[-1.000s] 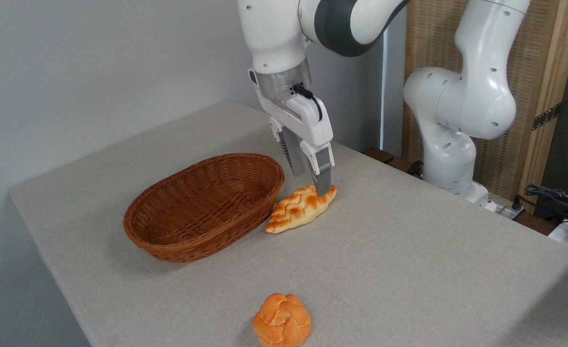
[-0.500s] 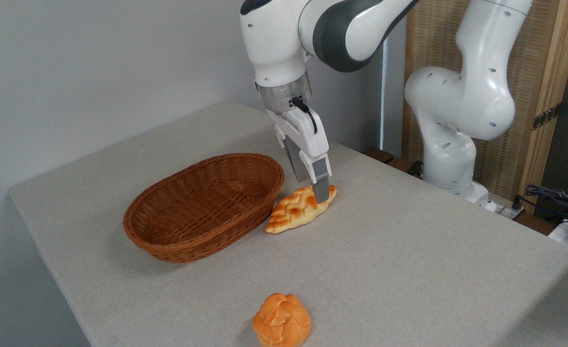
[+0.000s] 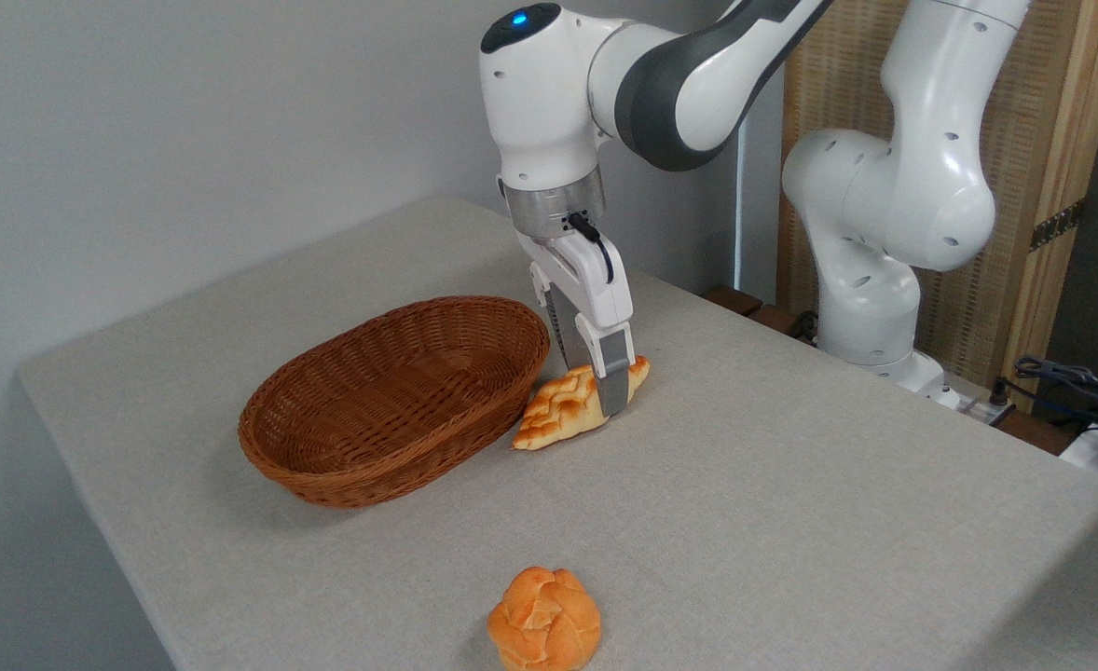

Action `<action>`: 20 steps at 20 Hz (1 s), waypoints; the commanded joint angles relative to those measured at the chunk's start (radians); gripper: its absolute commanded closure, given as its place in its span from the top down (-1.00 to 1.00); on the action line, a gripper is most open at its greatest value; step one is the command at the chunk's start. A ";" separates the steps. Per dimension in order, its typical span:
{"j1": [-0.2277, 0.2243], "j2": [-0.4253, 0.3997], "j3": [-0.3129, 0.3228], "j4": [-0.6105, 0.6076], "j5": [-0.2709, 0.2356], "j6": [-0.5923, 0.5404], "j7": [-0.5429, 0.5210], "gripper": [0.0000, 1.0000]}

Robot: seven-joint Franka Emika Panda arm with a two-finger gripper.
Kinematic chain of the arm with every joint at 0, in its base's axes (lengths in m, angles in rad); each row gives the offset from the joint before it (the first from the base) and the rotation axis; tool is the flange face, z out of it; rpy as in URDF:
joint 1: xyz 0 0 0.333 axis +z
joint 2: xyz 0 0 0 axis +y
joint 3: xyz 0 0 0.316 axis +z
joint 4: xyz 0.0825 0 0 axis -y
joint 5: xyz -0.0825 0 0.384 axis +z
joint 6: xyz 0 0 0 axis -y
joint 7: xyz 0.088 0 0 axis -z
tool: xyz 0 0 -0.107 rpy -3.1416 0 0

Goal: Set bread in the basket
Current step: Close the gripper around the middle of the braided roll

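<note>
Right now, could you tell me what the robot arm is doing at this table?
The arm has its gripper lowered over the braided bread, one finger on each side of the loaf near its far end. The bread lies on the table, right beside the wicker basket, which has nothing in it. Whether the fingers are already squeezing the loaf cannot be told from this view. A round bun sits untouched near the front edge.
</note>
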 commanded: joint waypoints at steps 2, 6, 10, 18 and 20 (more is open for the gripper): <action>-0.013 -0.004 0.013 -0.037 -0.012 0.063 0.019 0.85; -0.013 -0.004 0.013 -0.037 -0.013 0.063 0.018 -0.45; -0.013 -0.004 0.013 -0.035 -0.012 0.066 0.019 -0.45; -0.009 -0.009 0.015 -0.035 -0.010 0.045 0.037 -0.49; 0.006 -0.017 0.016 -0.029 -0.010 0.002 0.089 -0.76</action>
